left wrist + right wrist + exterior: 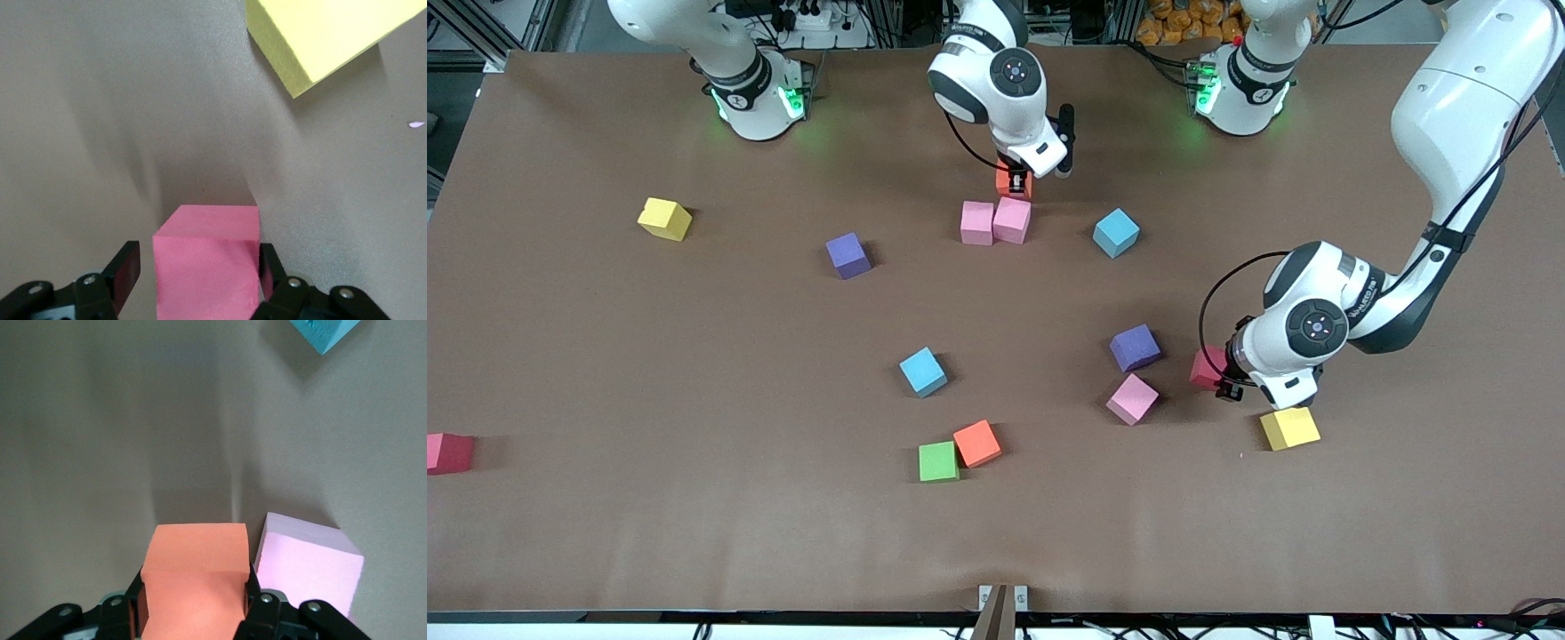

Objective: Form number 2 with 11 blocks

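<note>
Right gripper (193, 603): an orange block (195, 577) is clasped just beside the pink pair (995, 221). Left gripper (199, 273): a red block (207, 267) is straddled with one finger apart, near a yellow block (1289, 428). The remaining blocks lie scattered across the table (694, 533).

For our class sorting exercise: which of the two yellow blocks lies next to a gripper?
The yellow block toward the left arm's end, just beside the left gripper; the other yellow block sits alone far from the right arm's end.
</note>
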Motion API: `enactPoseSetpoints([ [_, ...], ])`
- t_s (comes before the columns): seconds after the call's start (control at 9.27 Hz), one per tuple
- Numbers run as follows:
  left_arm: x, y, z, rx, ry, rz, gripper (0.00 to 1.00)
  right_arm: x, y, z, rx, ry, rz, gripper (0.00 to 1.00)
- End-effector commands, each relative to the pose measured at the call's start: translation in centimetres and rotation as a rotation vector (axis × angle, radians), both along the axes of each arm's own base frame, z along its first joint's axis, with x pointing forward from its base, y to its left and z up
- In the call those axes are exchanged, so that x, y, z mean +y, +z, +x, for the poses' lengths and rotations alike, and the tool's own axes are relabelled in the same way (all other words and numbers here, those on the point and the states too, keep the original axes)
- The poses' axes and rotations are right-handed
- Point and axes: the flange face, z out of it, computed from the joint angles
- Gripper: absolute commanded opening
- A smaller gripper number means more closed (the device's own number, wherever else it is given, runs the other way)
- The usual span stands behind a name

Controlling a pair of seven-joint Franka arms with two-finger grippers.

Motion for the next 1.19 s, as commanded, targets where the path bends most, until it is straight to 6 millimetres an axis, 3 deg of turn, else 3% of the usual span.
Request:
enactPoseSetpoints([
  [0.0,-0.2,-0.4,0.3,0.003,0.0,0.001,0.8,0.7,0.6,0.3,-0.052,0.036,-0.018,0.0],
  [0.32,0.2,-1.3,0.4,0.015,0.017,-0.016,0.8,0.8,0.6,0.4,-0.096,0.1,-0.03,0.0],
  [0.43,0.1,-1.5,0.4,0.017,0.016,-0.018,0.59,0.7,0.5,0.3,-0.092,0.09,-0.033,0.0],
  [0.54,0.2,-1.6,0.4,0.019,0.017,-0.02,0.01,0.6,0.5,0.1,-0.073,0.067,-0.052,0.0],
  [0.75,0.5,-1.6,0.4,0.021,0.022,-0.022,0.0,2.0,2.5,-0.7,-0.037,-0.033,-0.098,0.0],
  [1.08,0.5,-1.6,0.4,0.023,0.026,-0.023,0.0,3.5,3.9,-0.3,0.06,-0.129,-0.045,0.0],
])
